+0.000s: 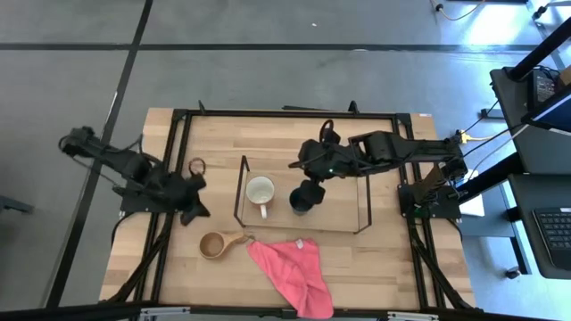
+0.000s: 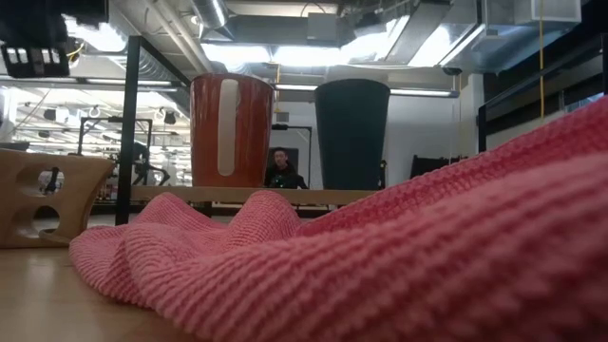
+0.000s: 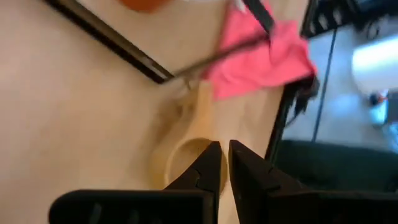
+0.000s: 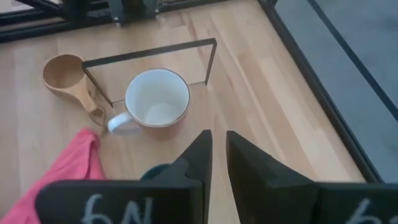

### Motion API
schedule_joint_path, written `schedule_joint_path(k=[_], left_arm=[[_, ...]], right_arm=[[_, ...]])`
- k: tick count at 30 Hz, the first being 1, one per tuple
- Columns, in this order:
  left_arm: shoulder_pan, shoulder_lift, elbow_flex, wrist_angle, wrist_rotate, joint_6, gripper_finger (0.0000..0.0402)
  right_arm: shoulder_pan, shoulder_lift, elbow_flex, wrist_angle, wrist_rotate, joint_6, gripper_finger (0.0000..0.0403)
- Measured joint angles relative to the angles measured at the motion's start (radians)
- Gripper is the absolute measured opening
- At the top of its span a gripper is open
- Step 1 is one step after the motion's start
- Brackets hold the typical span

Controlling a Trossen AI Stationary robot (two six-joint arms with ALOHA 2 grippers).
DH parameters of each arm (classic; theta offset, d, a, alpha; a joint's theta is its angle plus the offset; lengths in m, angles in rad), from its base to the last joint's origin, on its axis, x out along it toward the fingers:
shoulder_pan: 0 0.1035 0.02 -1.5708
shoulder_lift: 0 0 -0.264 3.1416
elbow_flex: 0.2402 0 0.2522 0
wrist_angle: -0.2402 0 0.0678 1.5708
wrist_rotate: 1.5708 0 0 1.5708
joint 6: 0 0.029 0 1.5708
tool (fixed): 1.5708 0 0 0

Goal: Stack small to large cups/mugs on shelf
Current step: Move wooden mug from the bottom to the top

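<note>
While the right gripper (image 1: 308, 189) hovers with fingers nearly pressed together, empty, the dark green cup (image 1: 302, 200) sits just below it on the shelf (image 1: 360, 198); the mug (image 1: 260, 191) stands beside. The left gripper (image 1: 191, 207), nearly closed too, moves near the wooden cup (image 1: 214, 244).

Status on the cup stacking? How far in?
Not done yet: reddish mug with white inside and dark green cup stand side by side on the black wire shelf. In hand: nothing; right gripper hovers above the green cup. Left: tan wooden cup sits off-shelf beside the pink cloth; nothing nested.
</note>
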Motion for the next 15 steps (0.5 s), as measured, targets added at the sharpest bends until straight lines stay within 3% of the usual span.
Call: schedule_joint_path(k=[7,11,15], left_arm=[[-0.275,0.224,-0.004,-0.077,-0.172,-0.087,0.0025],[-0.325,0.317,-0.004,-0.074,-0.218,-0.107,0.0037],[-0.331,0.395,-0.004,-0.075,-0.215,-0.108,0.0075]], right_arm=[[0.000,0.000,-0.001,-0.048,0.000,0.023,0.0049],[-0.001,0.000,-0.002,-0.049,0.000,0.021,0.0049],[-0.010,0.000,-0.002,-0.049,0.000,0.019,0.0049]])
